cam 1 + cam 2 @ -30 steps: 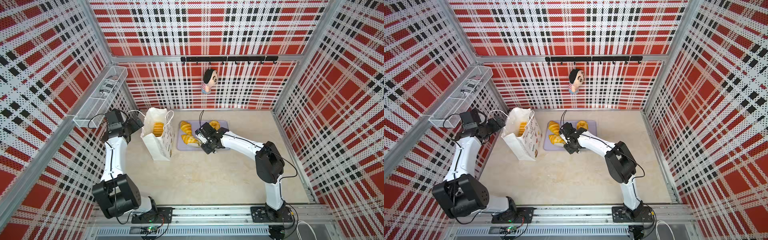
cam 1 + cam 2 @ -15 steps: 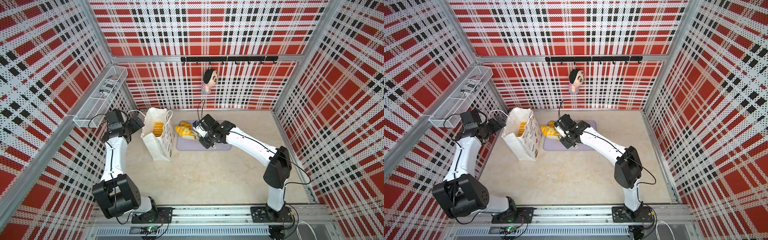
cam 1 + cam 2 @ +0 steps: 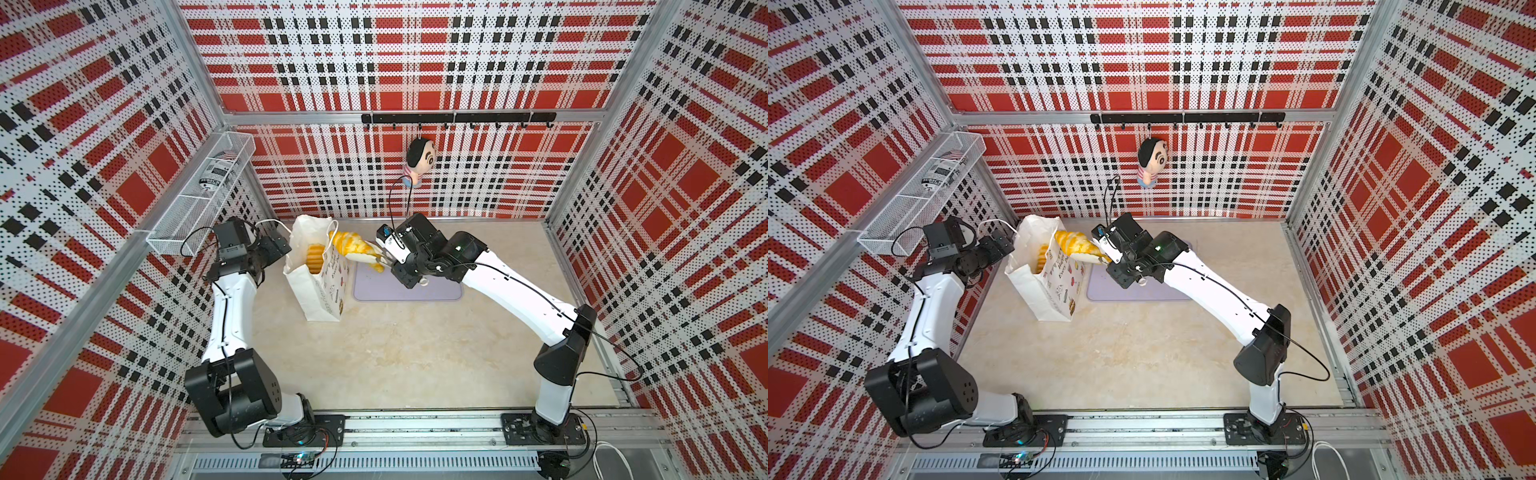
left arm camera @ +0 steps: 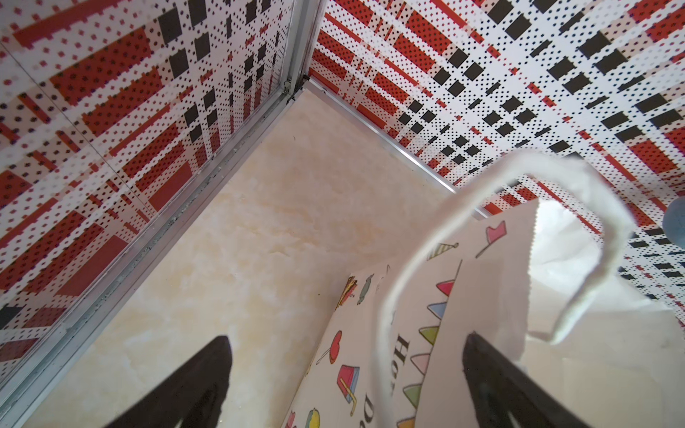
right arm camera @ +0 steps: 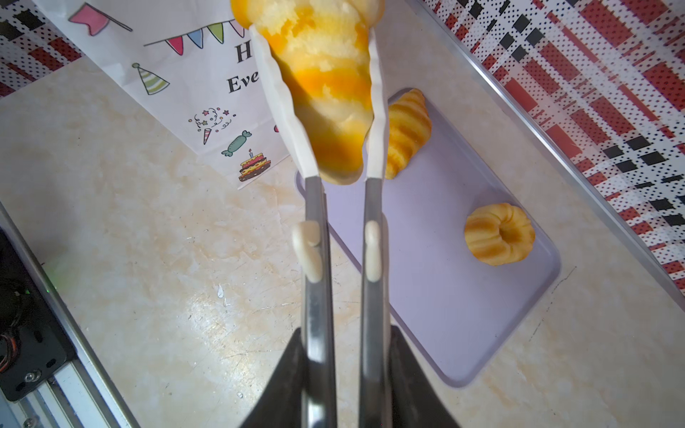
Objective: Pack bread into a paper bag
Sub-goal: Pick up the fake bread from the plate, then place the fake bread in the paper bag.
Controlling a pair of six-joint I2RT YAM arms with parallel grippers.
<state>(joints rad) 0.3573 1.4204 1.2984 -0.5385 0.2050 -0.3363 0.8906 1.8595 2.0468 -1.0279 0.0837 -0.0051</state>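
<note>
one croissant (image 3: 351,247) lay at ten o'clock of the right hand (image 5: 344,341), in tongs (image 5: 315,266) it clamped, long axis pointing ten o'clock at the paper bag (image 3: 316,299); left hand (image 4: 344,344) gaped.

croissant (image 3: 351,247) lifted off the lavender tray (image 3: 415,291), now held in tongs (image 5: 313,315) at paper bag (image 3: 316,291) rim

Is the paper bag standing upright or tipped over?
Upright: the paper bag stands on its base, mouth open upward, with a ridged roll visible inside.

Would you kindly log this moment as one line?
right gripper: shut on tongs; tongs: croissant at paper bag rim; left gripper: open; tray: second croissant, ring bun
</note>
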